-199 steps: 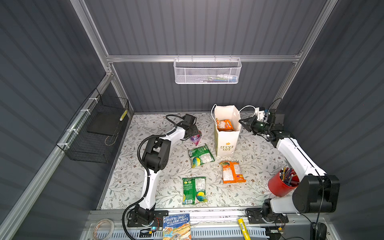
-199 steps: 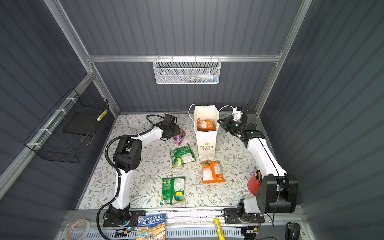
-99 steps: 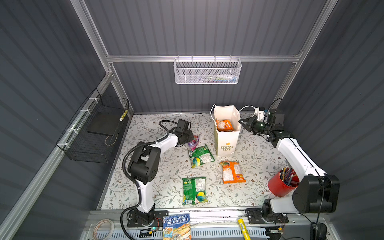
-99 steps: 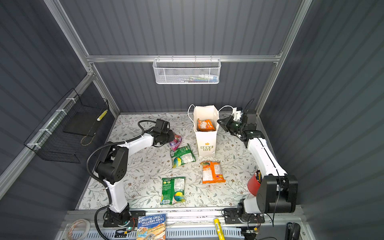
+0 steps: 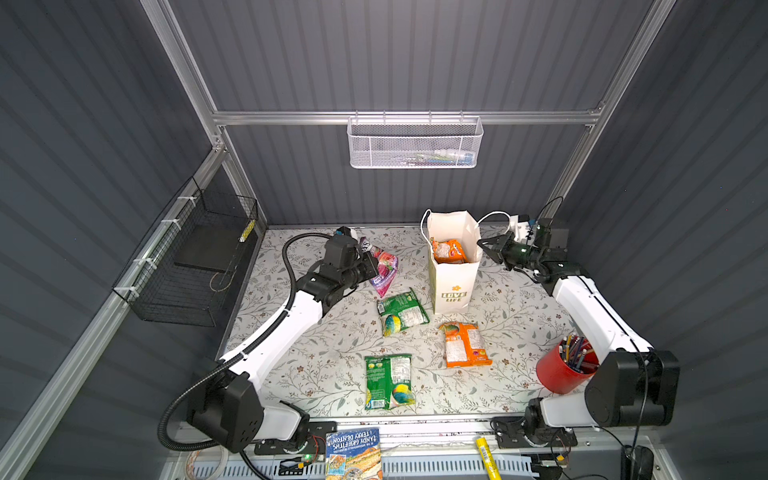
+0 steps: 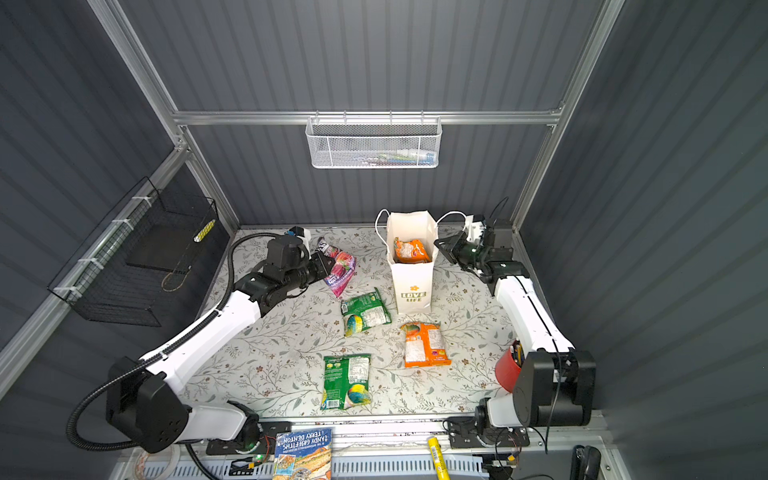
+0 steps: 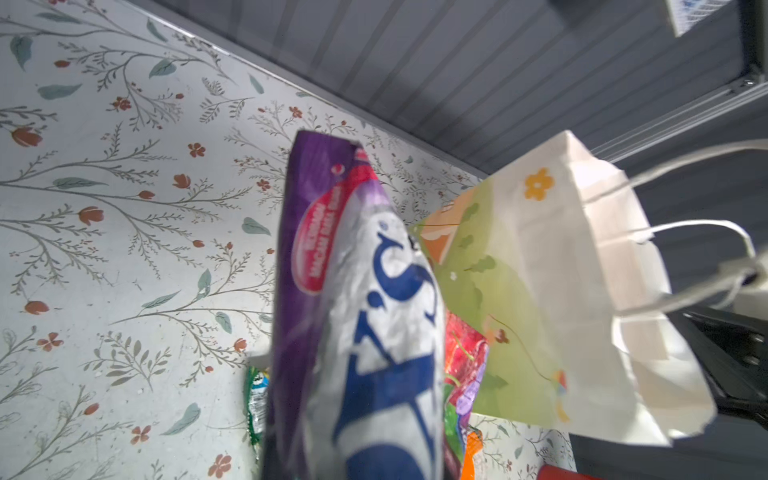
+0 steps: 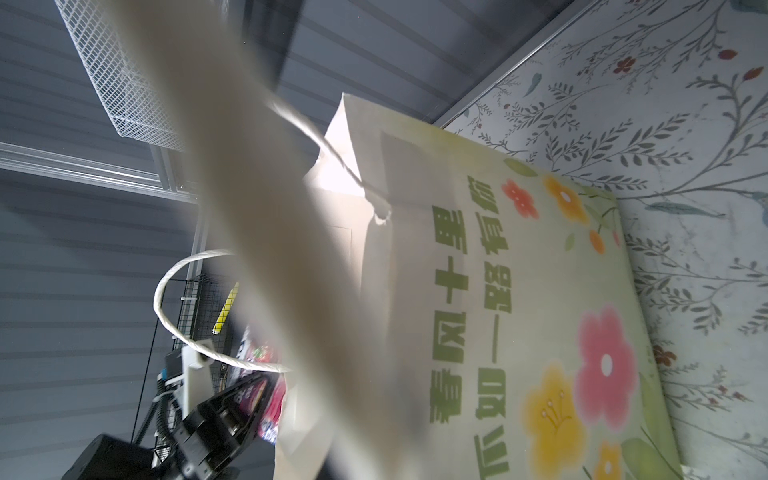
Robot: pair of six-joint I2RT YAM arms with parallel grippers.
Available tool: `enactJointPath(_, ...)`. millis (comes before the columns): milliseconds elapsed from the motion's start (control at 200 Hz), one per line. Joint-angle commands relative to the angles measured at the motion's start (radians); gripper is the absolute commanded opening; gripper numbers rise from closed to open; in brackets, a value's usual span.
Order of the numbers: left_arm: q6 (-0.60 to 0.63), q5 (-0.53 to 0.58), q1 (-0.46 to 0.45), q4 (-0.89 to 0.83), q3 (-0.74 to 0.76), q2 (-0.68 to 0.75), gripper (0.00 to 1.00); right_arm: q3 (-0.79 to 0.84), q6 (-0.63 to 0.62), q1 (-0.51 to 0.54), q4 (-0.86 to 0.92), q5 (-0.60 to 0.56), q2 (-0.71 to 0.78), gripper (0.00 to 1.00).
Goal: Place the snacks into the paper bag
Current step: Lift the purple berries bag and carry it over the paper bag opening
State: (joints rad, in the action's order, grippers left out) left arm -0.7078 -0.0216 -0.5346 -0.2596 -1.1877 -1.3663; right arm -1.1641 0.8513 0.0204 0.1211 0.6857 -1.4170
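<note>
Your left gripper (image 5: pixel 372 266) is clenched on a magenta packet (image 5: pixel 384 270): glossy, crinkly foil w/ a purple edge. Its creased white panel w/ blue lettering fills the left wrist view (image 7: pixel 374 332). It hangs tilted, narrow end down, left of the paper bag (image 5: pixel 453 286) & apart from it. Can't tell whether its tip touches the table (image 5: pixel 332 365).

Your right gripper (image 5: pixel 484 246) is pinched shut on the bag's right rim, just below a cord handle (image 5: pixel 492 216). The bag is stiff matte white paper, boxy, upright, mouth open, w/ twisted cord loops on both sides. A yellow flower & "LOVE LIFE" sit on the near face. The right wrist view shows a side w/ green characters & pink/yellow flowers (image 8: pixel 519 291).

A bagged orange packet (image 5: pixel 446 251) sits crumpled near the mouth.

Loose on the floral-print table, all flat, pillow-shaped foil:
- far green packet (image 5: pixel 401 311), just left of the bag's base, skewed
- loose orange packet (image 5: pixel 463 345), in front of the bag
- near green packet (image 5: pixel 388 380), by the front edge
</note>
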Motion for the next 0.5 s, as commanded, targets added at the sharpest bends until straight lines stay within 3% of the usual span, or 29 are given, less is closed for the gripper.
enactJointPath(0,0.040,0.062,-0.083,-0.059,-0.131,0.014,0.07,-0.010,-0.008,0.004,-0.067,0.035,0.013,0.00)
enactJointPath(260,0.132,0.155,-0.249,-0.090,-0.400,-0.083,0.06,-0.013,-0.011,0.004,-0.063,0.036,0.011,0.00)
enactJointPath(495,0.270,0.228,-0.372,-0.096,-0.662,-0.298,0.07,-0.013,-0.009,0.005,-0.064,0.042,0.009,0.00)
